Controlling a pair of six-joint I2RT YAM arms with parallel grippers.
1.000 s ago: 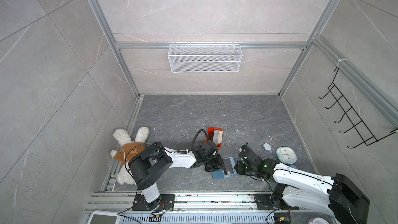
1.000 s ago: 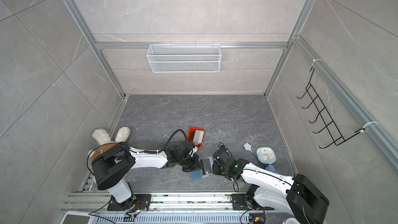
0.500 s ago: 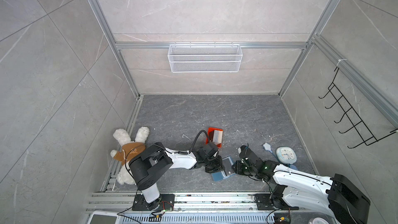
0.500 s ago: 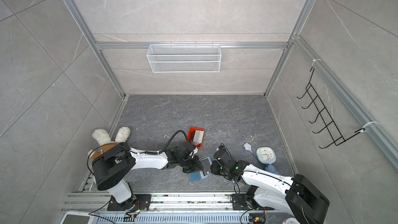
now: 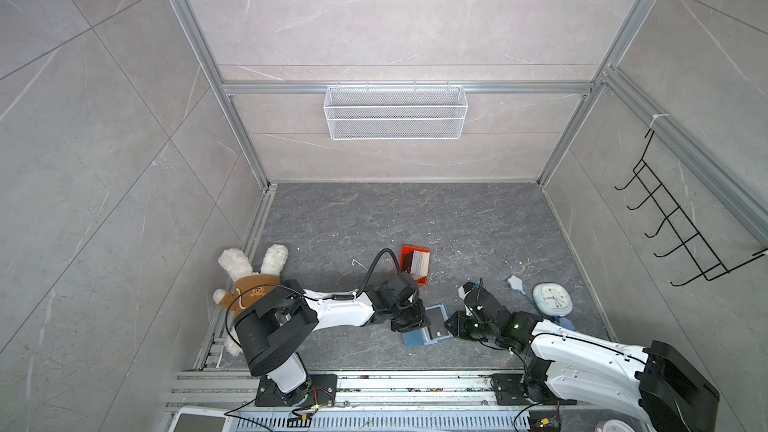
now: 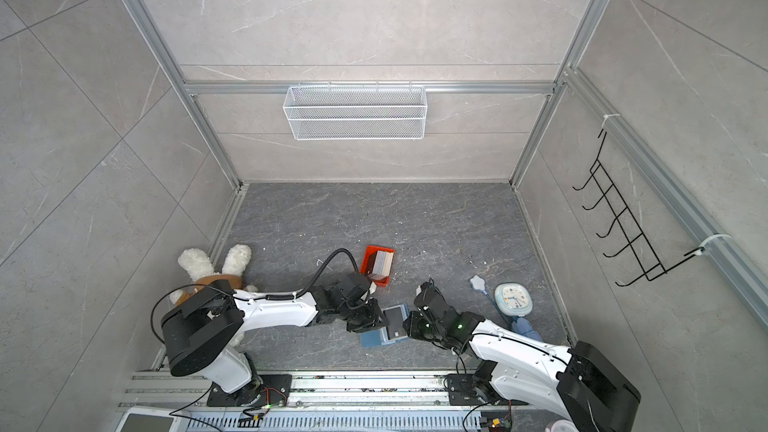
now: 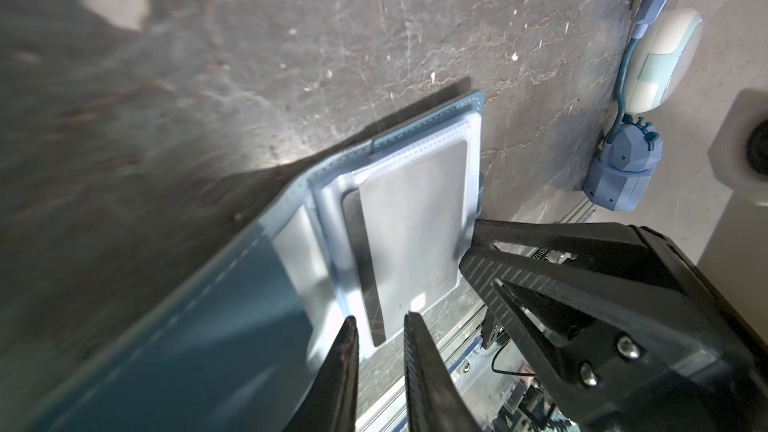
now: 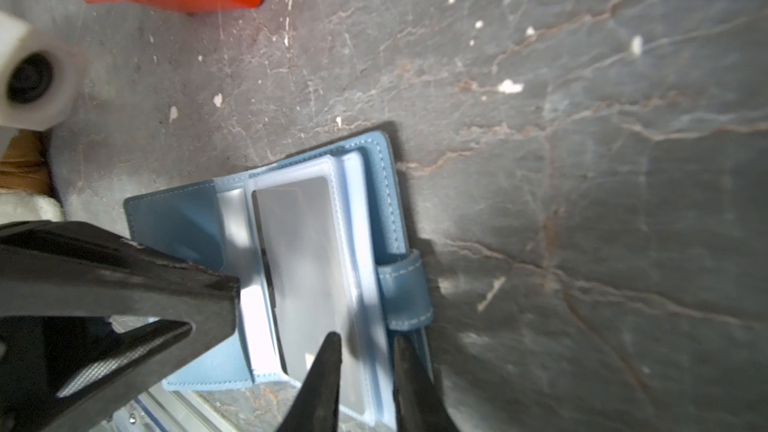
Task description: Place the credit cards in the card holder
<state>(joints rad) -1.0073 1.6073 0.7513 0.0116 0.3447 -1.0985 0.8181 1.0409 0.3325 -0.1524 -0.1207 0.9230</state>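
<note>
Both grippers crowd the flat blue leather-like book-fold card holder, which lies open. The right gripper, at its snap-tab side, has its jaws nipped narrowly on the edge of a clear pocket leaf, I'd say to steady it. The left gripper, over the cover half, shows a slim gap with nothing in it. Just beyond the holder sits the small orange plastic tray, propping the pale-edged stack of dark credit cards up for easy picking. One dark card sits almost fully inside that clear pocket, a strip bare at the mouth.
</note>
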